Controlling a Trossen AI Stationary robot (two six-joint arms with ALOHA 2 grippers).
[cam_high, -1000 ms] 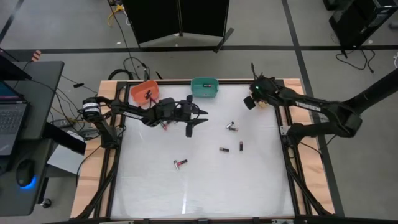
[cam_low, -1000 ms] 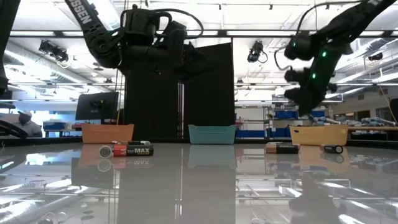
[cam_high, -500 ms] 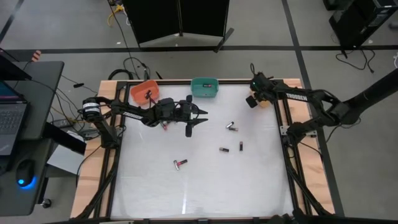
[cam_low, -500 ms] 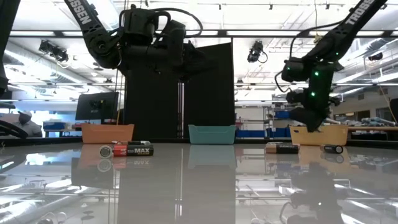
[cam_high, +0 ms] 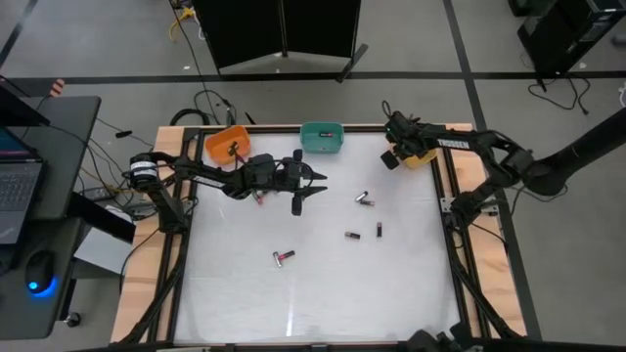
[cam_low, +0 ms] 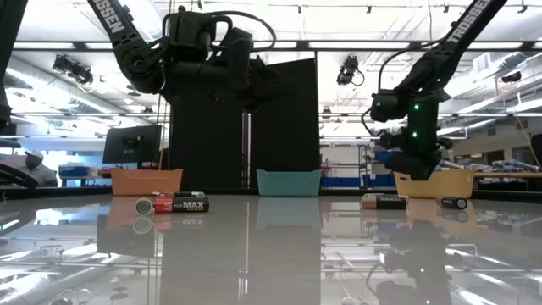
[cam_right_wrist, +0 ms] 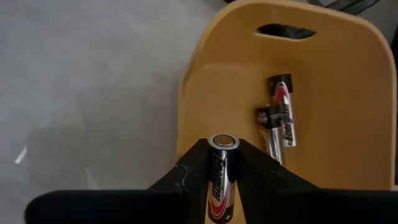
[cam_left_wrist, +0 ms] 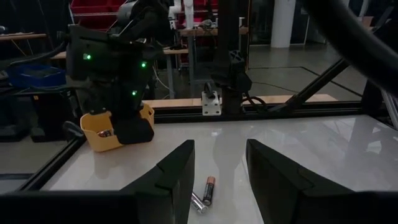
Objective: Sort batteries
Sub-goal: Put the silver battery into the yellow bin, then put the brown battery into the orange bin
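My right gripper (cam_right_wrist: 222,155) hangs over the yellow bin (cam_right_wrist: 311,74) at the table's far right corner, shut on a silver, black and red battery (cam_right_wrist: 222,163). Two more batteries (cam_right_wrist: 281,118) lie on the bin's floor. Left of the table's middle, my left gripper (cam_high: 311,186) points level toward the right edge, open, with nothing between its fingers (cam_left_wrist: 177,177). Loose batteries lie flat on the white table (cam_high: 364,198), (cam_high: 351,235), (cam_high: 379,231), (cam_high: 284,257). My right gripper pinches the battery's long sides (cam_right_wrist: 217,186) between its two fingers. The battery lies along the fingers, its silver end cap (cam_right_wrist: 223,142) sticking out past the fingertips. The fingers slant down from above. The battery is clear of the table, over the bin's rim.
An orange bin (cam_high: 227,144) and a teal bin (cam_high: 321,137) stand along the far edge. A dark metal frame (cam_high: 452,210) borders the table. In the low view, batteries (cam_low: 179,204), (cam_low: 385,201) lie in front of the bins. The table's near half holds a pair of batteries, left of the middle.
My right gripper has sunk toward the yellow bin, shifted a little toward the table's left edge and tipped further downward. My left arm has kept still.
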